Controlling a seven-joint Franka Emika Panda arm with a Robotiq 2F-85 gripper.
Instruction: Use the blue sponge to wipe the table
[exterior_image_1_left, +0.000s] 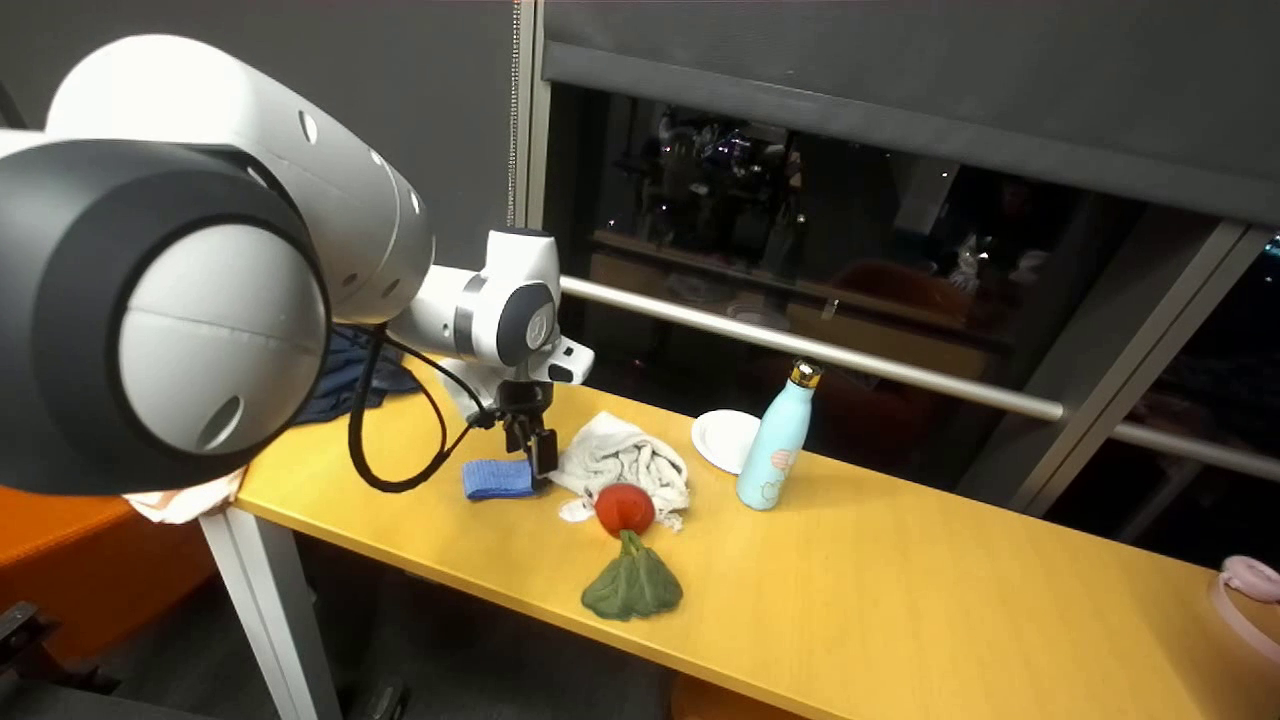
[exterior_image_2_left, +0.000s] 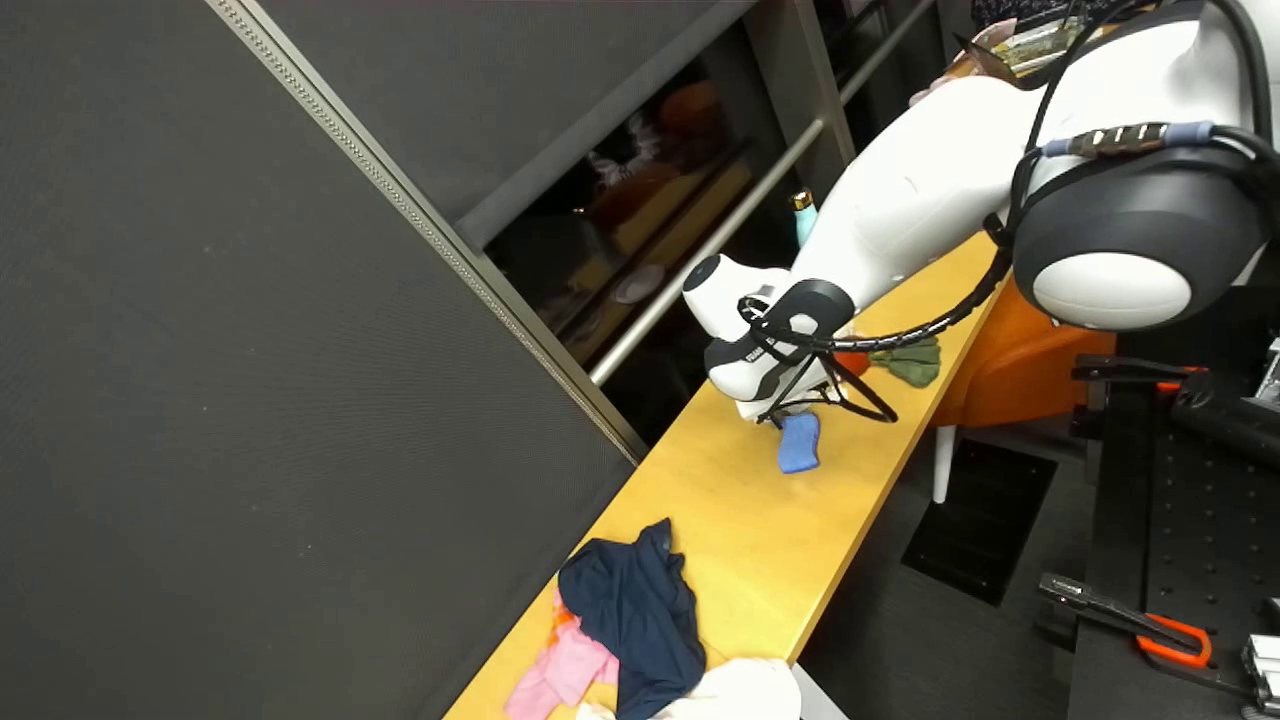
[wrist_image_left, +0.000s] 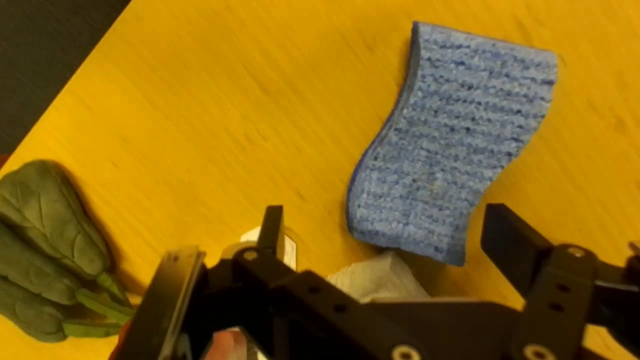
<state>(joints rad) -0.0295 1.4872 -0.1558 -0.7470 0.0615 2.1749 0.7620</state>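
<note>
On the yellow table (exterior_image_1_left: 900, 580): blue sponge (wrist_image_left: 445, 145), lying flat, kinda S-shaped
Gripper (wrist_image_left: 382, 217): spread pretty wide, 1 sponge end showing between the fingertips (wrist_image_left: 510, 245) in the wrist view
White cloth (exterior_image_1_left: 620, 455): scrunched up beside the sponge

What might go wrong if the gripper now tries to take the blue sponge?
The open gripper might catch the white cloth with the blue sponge; they lie close. The sponge looks off-centre between the jaws, so closing may twist it. Later wiping could topple the standing bottle.
</note>
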